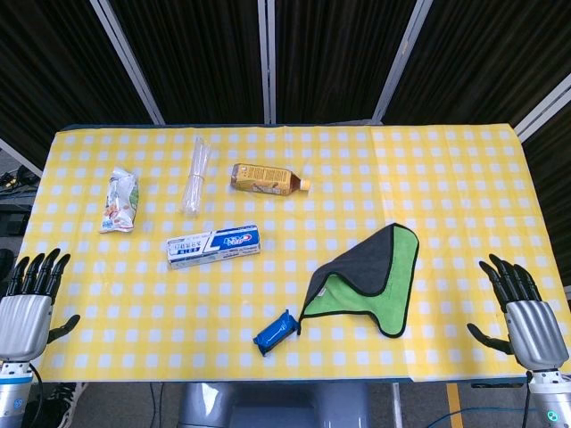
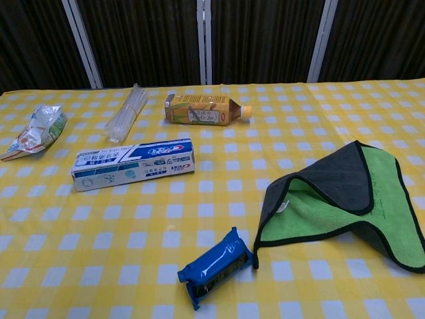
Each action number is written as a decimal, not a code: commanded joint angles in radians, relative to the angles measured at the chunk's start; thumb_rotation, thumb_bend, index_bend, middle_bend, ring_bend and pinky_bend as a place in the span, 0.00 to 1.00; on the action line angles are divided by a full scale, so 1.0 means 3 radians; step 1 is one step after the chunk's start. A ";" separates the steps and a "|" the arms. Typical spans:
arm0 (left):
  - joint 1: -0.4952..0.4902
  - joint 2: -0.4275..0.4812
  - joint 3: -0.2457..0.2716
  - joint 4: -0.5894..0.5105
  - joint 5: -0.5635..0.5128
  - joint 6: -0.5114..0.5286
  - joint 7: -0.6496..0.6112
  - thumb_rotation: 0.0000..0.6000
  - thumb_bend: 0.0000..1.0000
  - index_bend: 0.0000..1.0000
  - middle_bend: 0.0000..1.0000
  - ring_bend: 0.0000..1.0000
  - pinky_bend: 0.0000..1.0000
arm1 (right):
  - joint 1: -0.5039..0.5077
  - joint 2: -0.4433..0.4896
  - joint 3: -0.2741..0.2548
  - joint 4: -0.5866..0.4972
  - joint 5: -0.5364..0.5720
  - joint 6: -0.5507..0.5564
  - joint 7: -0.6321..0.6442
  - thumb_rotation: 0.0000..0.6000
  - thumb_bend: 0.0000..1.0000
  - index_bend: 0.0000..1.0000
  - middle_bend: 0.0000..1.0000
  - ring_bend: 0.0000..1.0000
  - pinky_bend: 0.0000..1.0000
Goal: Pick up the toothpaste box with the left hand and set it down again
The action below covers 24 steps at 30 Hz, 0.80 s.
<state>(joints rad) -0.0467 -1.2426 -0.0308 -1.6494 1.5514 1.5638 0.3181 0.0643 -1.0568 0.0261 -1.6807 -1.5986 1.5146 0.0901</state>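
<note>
My left robot hand (image 1: 27, 308) sits empty with fingers apart at the desk's (image 1: 464, 178) near-left corner. The box (image 1: 213, 246) lies flat ahead and to its right, long axis crosswise. My right robot hand (image 1: 522, 308), also spread, is farther off.

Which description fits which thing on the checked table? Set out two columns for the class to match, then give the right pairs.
Things:
1. toothpaste box
2. bottle
3. cloth
4. blue packet

Descriptions:
A. folded over, grey outside and green inside
B. nearest the table's front edge
C. lying on its side, cap pointing to the robot's right
D. long white and blue carton, left of the table's middle

Pairs: 1-D, 2-C, 3-A, 4-B
</note>
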 commanded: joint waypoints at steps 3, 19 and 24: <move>0.0005 0.0002 0.0006 -0.0009 0.0018 0.0015 0.0007 1.00 0.00 0.00 0.00 0.00 0.00 | -0.0006 0.0005 -0.0002 0.0000 -0.0001 0.0008 0.0008 1.00 0.08 0.00 0.00 0.00 0.00; -0.0017 -0.0003 0.0016 -0.0008 0.0009 -0.0040 0.0022 1.00 0.00 0.00 0.00 0.00 0.00 | 0.0001 -0.0001 0.0000 -0.0004 0.0015 -0.0013 -0.0004 1.00 0.08 0.00 0.00 0.00 0.00; -0.0055 -0.0017 -0.0007 -0.0074 -0.0005 -0.0088 0.0038 1.00 0.00 0.00 0.00 0.00 0.00 | 0.0002 0.0015 0.0000 0.0009 0.0042 -0.0033 0.0056 1.00 0.08 0.00 0.00 0.00 0.00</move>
<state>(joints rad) -0.0588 -1.2461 -0.0294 -1.6662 1.5522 1.5425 0.3277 0.0644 -1.0534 0.0260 -1.6796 -1.5893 1.5076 0.1037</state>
